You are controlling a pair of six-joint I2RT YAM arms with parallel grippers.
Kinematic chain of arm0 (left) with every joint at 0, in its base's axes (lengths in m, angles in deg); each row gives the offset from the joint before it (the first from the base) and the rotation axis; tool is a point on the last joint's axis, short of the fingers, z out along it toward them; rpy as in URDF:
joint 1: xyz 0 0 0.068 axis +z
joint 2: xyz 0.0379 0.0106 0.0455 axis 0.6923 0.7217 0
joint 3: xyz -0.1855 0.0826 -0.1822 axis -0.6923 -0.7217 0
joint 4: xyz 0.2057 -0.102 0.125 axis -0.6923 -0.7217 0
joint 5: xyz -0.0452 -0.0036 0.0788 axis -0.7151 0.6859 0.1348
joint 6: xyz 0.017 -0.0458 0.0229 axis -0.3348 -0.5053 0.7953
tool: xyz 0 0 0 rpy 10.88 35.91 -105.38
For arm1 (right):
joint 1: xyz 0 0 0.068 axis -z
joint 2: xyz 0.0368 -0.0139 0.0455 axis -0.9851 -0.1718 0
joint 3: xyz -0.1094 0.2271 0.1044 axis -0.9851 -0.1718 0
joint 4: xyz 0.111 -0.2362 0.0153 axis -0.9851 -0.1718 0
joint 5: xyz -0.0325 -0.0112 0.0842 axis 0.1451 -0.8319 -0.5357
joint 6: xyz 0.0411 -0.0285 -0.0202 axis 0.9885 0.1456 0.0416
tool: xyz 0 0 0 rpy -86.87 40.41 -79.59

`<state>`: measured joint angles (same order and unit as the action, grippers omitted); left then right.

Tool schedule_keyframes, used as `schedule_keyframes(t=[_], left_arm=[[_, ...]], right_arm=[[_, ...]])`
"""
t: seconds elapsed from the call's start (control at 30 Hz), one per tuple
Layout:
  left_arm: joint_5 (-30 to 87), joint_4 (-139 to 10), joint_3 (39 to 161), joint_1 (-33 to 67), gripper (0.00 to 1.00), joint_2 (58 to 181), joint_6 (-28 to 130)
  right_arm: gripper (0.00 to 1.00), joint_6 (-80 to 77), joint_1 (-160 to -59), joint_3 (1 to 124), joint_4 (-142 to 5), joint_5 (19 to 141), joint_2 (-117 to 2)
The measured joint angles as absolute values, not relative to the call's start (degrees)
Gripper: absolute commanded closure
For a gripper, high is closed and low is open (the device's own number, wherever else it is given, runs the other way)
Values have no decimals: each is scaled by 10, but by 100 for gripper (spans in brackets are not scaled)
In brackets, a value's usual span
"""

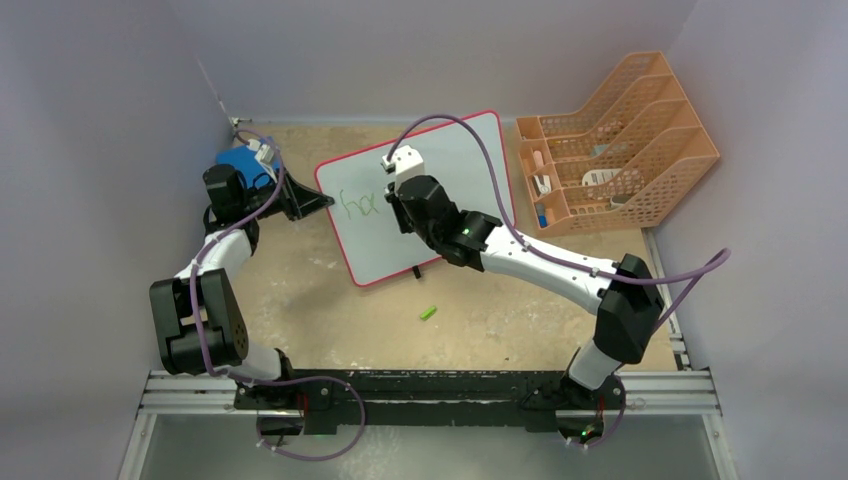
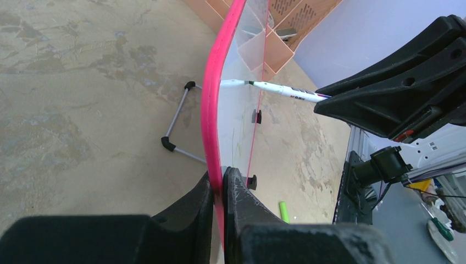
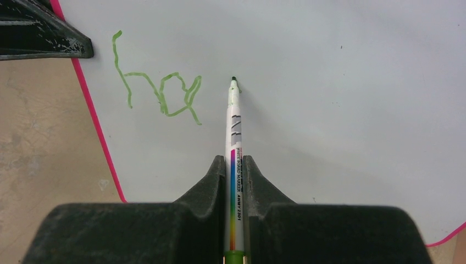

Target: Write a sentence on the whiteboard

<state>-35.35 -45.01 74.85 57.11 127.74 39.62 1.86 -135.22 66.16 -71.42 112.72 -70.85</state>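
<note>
The whiteboard (image 1: 470, 160), white with a red rim, stands tilted on the table. Green letters reading "ha" (image 1: 358, 204) are near its left edge, the only part of the sentence showing. My left gripper (image 1: 318, 200) is shut on the board's left rim; in the left wrist view its jaws (image 2: 221, 176) pinch the red rim (image 2: 211, 110). My right gripper (image 1: 400, 215) is shut on a white marker (image 3: 234, 121). The marker's tip is at the board (image 3: 340, 99), just right of the letters (image 3: 159, 93). The marker also shows in the left wrist view (image 2: 275, 89).
A green marker cap (image 1: 429, 313) lies on the table in front of the board. An orange file rack (image 1: 620, 140) stands at the back right. A blue pad (image 1: 240, 162) sits behind my left wrist. The board's wire stand (image 2: 178, 118) juts out behind it.
</note>
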Motion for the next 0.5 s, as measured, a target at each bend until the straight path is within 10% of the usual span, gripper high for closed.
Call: schedule_keyframes(t=[0.5], left_arm=[[-354,-450,749,571,100,1277,396]], right_arm=[[100,7,-1353,662,-718,1100,-710]])
